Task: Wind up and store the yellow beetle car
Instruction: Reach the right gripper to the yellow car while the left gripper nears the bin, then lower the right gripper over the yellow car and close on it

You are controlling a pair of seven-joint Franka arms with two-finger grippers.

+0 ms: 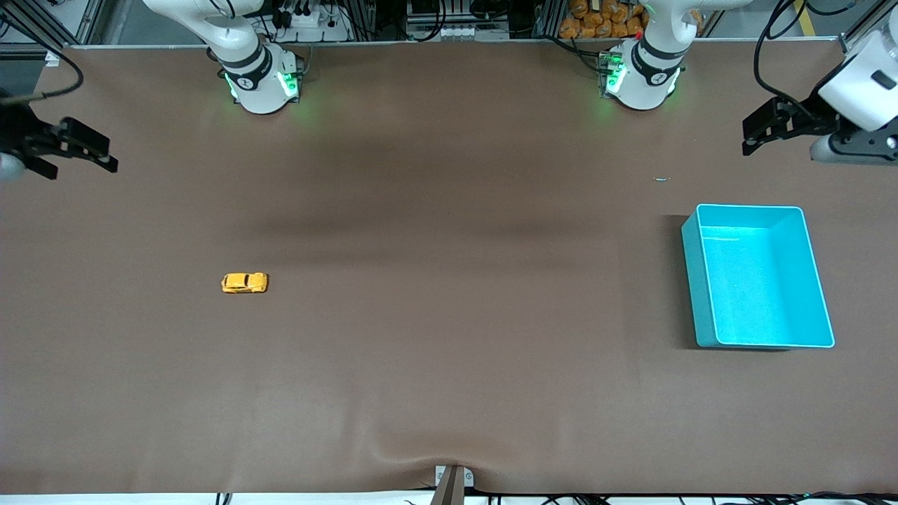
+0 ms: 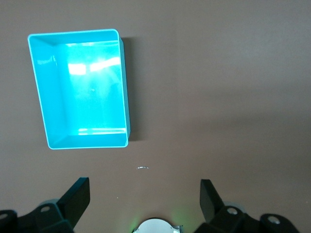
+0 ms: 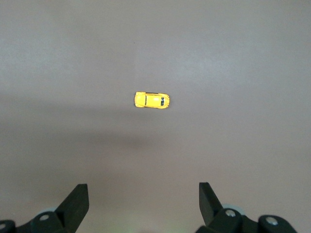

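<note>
The yellow beetle car point(image 1: 245, 283) stands alone on the brown table toward the right arm's end; it also shows in the right wrist view point(image 3: 152, 100). The teal bin point(image 1: 758, 275) stands empty toward the left arm's end and also shows in the left wrist view point(image 2: 80, 87). My right gripper point(image 1: 104, 153) is open and empty, held high over the table's edge at the right arm's end, well away from the car. My left gripper point(image 1: 751, 135) is open and empty, held high over the table near the bin's end.
A small pale scrap point(image 1: 661, 179) lies on the table between the left arm's base point(image 1: 640, 73) and the bin. The right arm's base point(image 1: 261, 81) stands at the table's back edge. A clamp point(image 1: 452, 480) sits at the table's near edge.
</note>
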